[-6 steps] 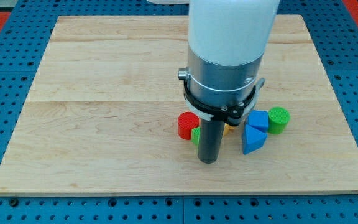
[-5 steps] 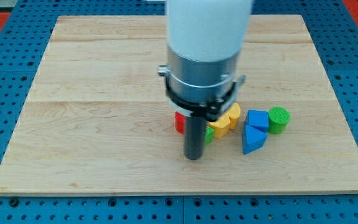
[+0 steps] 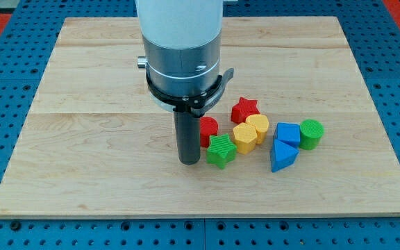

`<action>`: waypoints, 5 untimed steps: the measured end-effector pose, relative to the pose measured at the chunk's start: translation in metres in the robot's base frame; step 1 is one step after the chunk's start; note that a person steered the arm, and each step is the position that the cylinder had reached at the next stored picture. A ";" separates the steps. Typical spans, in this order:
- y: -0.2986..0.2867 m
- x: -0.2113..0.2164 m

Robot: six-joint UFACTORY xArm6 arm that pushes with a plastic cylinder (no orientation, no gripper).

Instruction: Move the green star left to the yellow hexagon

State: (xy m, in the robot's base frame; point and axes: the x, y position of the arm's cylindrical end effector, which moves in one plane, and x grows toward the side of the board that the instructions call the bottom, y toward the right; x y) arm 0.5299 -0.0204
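The green star (image 3: 221, 151) lies on the wooden board (image 3: 89, 139), just below and left of the yellow hexagon (image 3: 244, 137). They are close together, almost touching. My tip (image 3: 189, 162) is down on the board at the star's left side, a small gap away from it. The arm's wide grey body hides the board above the tip.
A red cylinder (image 3: 207, 130) sits above the green star, partly behind the rod. A red star (image 3: 244, 110), a yellow heart (image 3: 258, 126), a blue cube (image 3: 288, 133), a blue triangle (image 3: 282, 155) and a green cylinder (image 3: 311, 133) cluster to the view's right.
The arm and my tip have moved left, from over the cluster to the green star's left side. The green star, yellow hexagon and red star have come into sight.
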 end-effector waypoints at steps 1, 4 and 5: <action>0.000 0.003; 0.038 0.022; 0.038 0.006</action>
